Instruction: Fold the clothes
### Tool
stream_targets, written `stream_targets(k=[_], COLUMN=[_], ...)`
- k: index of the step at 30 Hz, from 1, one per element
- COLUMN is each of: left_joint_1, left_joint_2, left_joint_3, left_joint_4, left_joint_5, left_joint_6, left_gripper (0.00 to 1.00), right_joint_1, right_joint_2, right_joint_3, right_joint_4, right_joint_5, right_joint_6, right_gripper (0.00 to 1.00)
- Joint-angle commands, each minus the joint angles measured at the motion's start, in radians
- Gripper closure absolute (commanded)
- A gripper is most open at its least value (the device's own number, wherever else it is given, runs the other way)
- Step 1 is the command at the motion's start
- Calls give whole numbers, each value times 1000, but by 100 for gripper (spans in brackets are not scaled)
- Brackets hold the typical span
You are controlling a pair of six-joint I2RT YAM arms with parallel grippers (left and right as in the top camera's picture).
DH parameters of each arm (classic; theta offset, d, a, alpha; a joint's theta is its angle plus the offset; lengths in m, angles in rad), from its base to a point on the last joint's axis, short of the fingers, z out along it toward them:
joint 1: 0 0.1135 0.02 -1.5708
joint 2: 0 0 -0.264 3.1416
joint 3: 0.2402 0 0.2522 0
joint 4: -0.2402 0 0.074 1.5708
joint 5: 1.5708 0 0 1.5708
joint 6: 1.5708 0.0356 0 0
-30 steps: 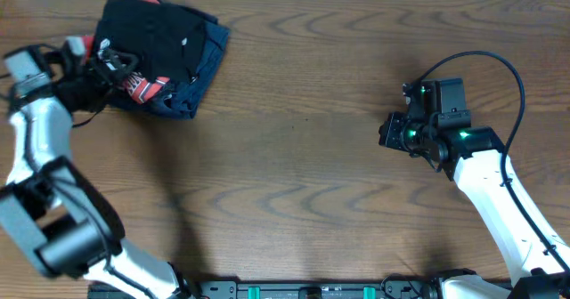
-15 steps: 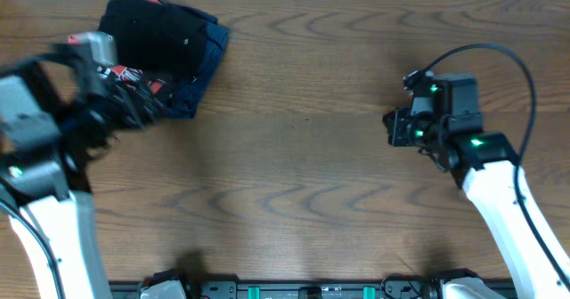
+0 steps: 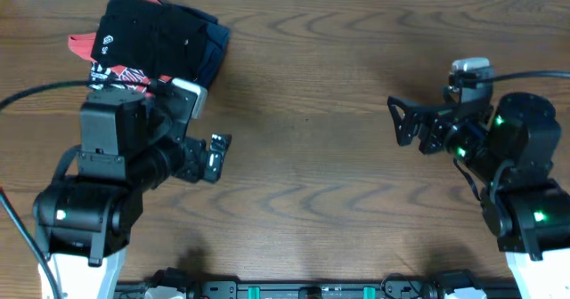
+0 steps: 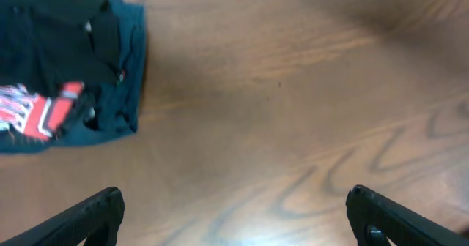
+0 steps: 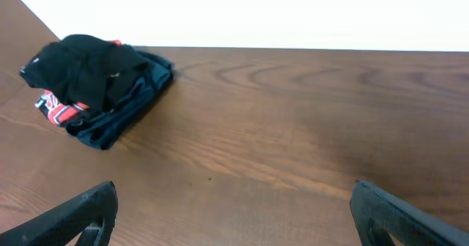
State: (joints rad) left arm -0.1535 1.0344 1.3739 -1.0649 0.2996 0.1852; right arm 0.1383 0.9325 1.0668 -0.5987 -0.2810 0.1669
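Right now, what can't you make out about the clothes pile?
- Overhead: the left arm covers the near edge of the pile, over the red T-shirt.
- Left wrist: the pile is blurred and cut off by the left and top edges.
- All views: the black T-shirt hides its folds; its white logo is too small to read.

**Overhead:** fixed above the brown wood-grain worktop [image 3: 312,112], facing straight down, far enough to take in a wide stretch of it.

**Left wrist:** close, facing steeply down onto the worktop past the left end effector [image 4: 234,209], whose dark fingertips sit in the bottom corners.

**Right wrist:** raised high, facing obliquely across the worktop to its far edge, with the right end effector [image 5: 234,202] along the bottom.

**Shared by all three:** the folded black soft-fabric T-shirt [image 3: 147,32] and the bare wood beside it.
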Motion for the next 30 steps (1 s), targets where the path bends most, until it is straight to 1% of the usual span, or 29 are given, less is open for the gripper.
stream_targets(k=[1,7,11,15,18,21,24,27,30], left_joint_1=[-5,-5,-5,-5,-5,-5,-5,-5,-5], left_joint_2=[18,32,33,34,35,35,36,36,36], left_joint_3=[5,5,5,5,5,5,5,5,5], left_joint_4=[4,4,4,4,4,4,4,4,4], left_joint_5=[-10,-10,-10,-10,-10,-10,-10,-10,-10], left_joint_6=[16,16,16,16,16,16,16,16,16], left_gripper=[2,2,2,2,2,2,2,2,2], right_joint_1=[-4,-4,-4,-7,-8,-6,-6,-6,-6], right_joint_2=[-18,-21,-14,-13,-29,-82,-153,-245,-363], right_joint_3=[11,11,11,11,11,11,-4,-73,-214], right_joint_4=[-15,-70,-102,-90,-43,-10,-7,38,89], right_joint_5=[-9,-110,-114,-96,-90,-90,-90,-90,-90], right_joint_6=[-14,58,56,34,-72,-244,-377,-481,-548], right_gripper=[1,1,1,1,1,1,1,1,1])
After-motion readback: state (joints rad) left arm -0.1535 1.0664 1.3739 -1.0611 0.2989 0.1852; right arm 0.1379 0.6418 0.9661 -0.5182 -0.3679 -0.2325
